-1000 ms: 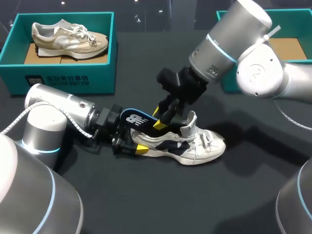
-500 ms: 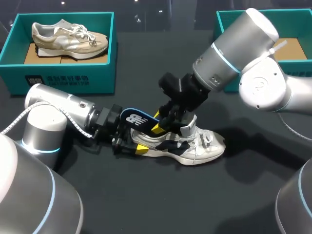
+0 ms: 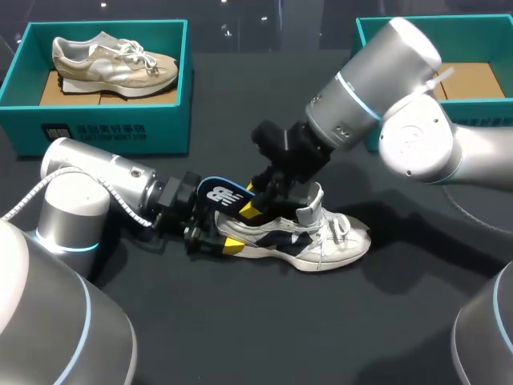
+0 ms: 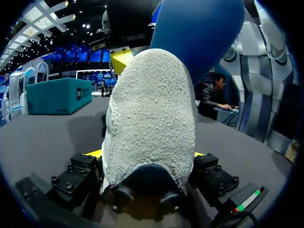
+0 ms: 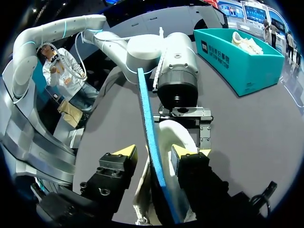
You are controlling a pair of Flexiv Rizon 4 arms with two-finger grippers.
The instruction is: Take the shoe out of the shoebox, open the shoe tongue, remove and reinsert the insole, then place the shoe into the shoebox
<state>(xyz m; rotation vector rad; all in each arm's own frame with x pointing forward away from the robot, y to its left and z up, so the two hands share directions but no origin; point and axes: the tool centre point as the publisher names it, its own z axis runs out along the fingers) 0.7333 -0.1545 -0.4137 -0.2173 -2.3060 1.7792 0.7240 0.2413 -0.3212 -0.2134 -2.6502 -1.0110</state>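
A white and navy shoe (image 3: 321, 237) lies on its sole in the middle of the dark table. My left gripper (image 3: 215, 239) is shut on its heel; in the left wrist view the white heel (image 4: 152, 118) fills the space between the yellow fingertips (image 4: 92, 153). A blue insole (image 3: 224, 195) sticks up and back out of the shoe's opening. My right gripper (image 3: 255, 207) stands over it, half open and closing. In the right wrist view the insole (image 5: 148, 118) shows edge-on between the fingers of the right gripper (image 5: 154, 154), close to one finger and apart from the other.
A teal shoebox (image 3: 104, 128) at the back left holds a beige shoe (image 3: 116, 60). A second teal shoebox (image 3: 373, 36) stands at the back right, partly behind my right arm. The table in front of the shoe is bare.
My right gripper has shifted a little to the left along the insole and its fingers have narrowed around it. The left gripper and the shoe have stayed put.
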